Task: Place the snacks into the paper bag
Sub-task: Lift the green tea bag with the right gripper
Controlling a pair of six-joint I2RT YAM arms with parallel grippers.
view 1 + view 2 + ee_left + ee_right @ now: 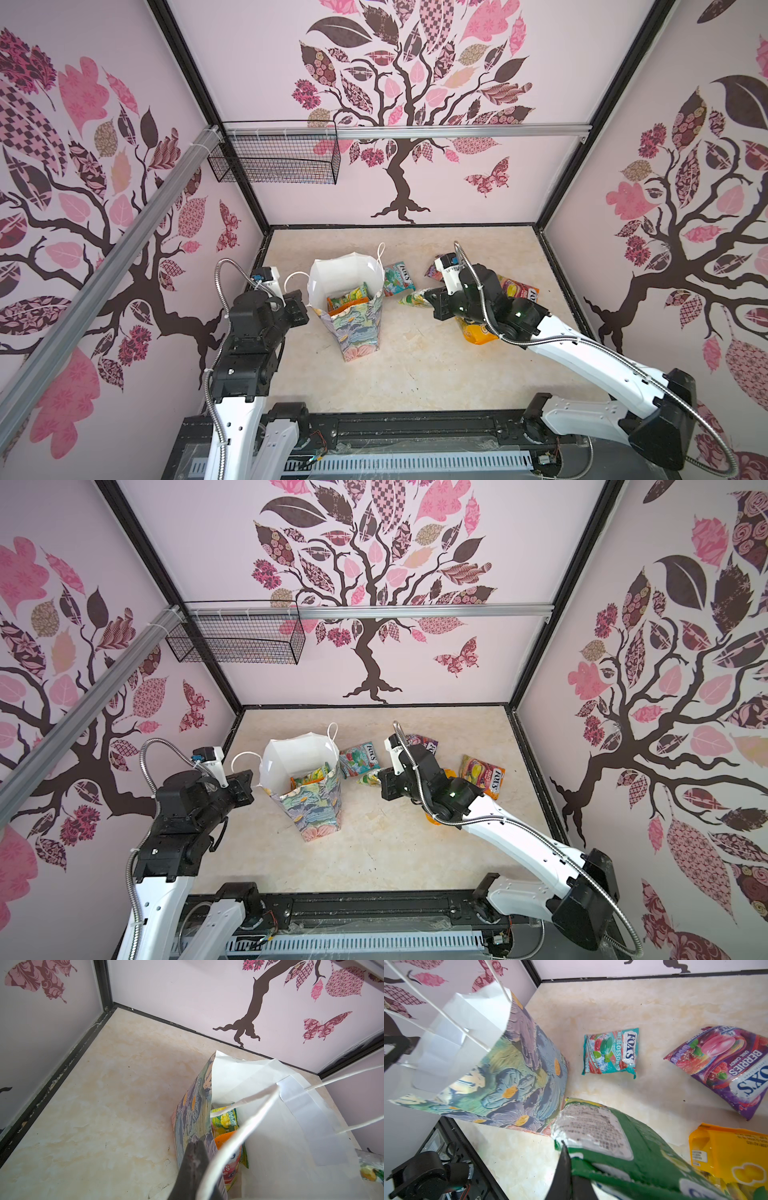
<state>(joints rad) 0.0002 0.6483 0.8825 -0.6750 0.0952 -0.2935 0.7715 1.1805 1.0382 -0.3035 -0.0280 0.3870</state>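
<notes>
At floral paper bag [359, 332]: handle at left claw [196, 1148], green pouch [623, 1136] in right claw [428, 300].

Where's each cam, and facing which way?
Top views: above the base, looking down on the table; left arm, right arm show.
Left wrist: left arm, looking past left gripper, shut at the paper bag's handle, into it.
Right wrist: right arm, looking past right gripper, shut on green pouch, toward the paper bag.
Shared: all show the paper bag.
</notes>
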